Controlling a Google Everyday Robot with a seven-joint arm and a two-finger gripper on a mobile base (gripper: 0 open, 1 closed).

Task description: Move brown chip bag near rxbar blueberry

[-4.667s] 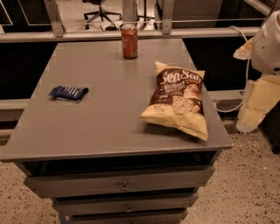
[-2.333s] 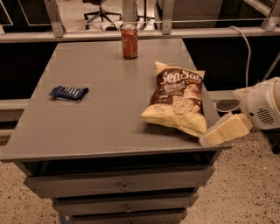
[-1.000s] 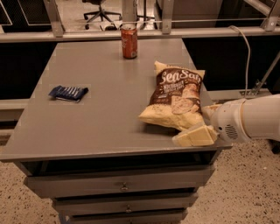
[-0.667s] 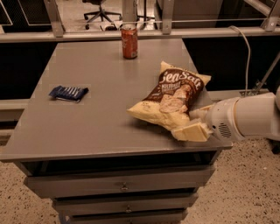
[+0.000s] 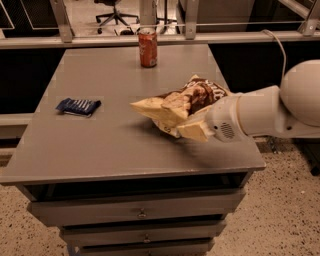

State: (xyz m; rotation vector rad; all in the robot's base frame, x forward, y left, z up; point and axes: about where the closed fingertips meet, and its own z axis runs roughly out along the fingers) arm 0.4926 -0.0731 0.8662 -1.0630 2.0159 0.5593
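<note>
The brown chip bag is crumpled and tilted, lifted a little off the grey table right of its middle, its pale edge pointing left. My gripper comes in from the right on a white arm and is shut on the bag's lower right part. The rxbar blueberry, a small flat dark blue wrapper, lies on the table's left side, well to the left of the bag.
A red soda can stands at the table's far edge, behind the bag. Drawers sit under the tabletop. A railing and an office chair are beyond the table. A cable runs at the far right.
My arm came in from the right and took hold of the chip bag. The bag has been lifted, crumpled and carried leftward. The bar and the can have not moved.
</note>
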